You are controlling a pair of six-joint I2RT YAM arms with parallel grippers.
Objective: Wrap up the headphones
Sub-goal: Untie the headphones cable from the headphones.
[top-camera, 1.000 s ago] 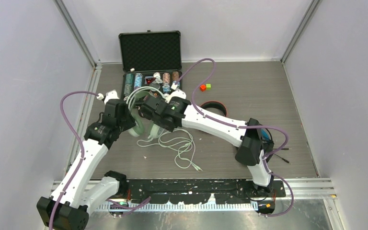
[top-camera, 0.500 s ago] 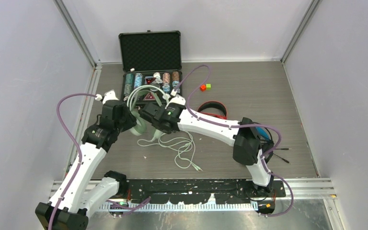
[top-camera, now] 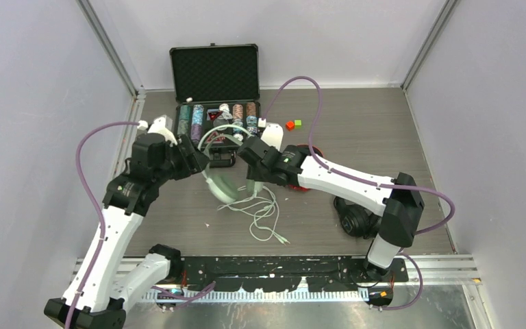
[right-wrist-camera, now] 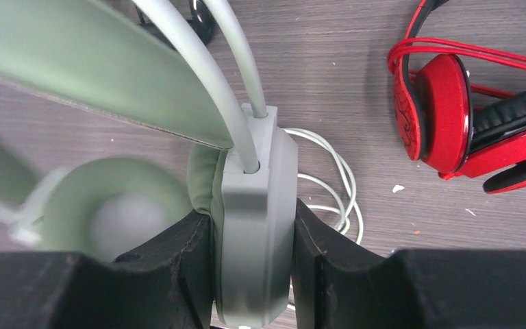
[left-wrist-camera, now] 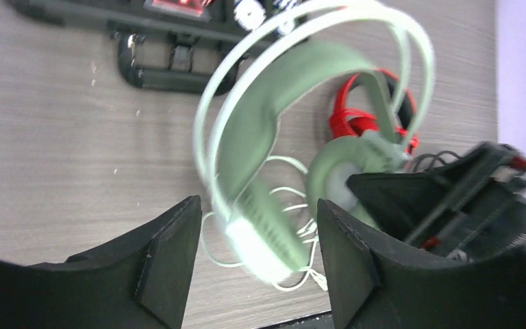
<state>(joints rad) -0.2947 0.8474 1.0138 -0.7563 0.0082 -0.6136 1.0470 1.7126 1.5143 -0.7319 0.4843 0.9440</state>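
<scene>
The pale mint-green headphones (top-camera: 220,186) are held off the table. My right gripper (top-camera: 259,159) is shut on one ear cup (right-wrist-camera: 253,233). The other ear cup (left-wrist-camera: 264,236) hangs blurred in front of my left gripper (left-wrist-camera: 259,204), which is open and not touching it. The left gripper also shows in the top view (top-camera: 202,163), left of the headband (top-camera: 214,132). The mint cable (top-camera: 264,214) trails in loose loops on the table. The red headphones (top-camera: 309,152) lie behind the right arm and show in the right wrist view (right-wrist-camera: 438,113). The black headphones (top-camera: 353,216) lie by the right arm's elbow.
An open black case (top-camera: 216,72) with poker chips stands at the back, close behind the headband. Small red and green cubes (top-camera: 293,124) lie to its right. Walls close in the table on the left, right and back.
My right gripper has moved right and closed on the mint ear cup, holding the headphones; the free cup now swings. The right elbow swung right, uncovering the black headphones. The left gripper shifted slightly back.
</scene>
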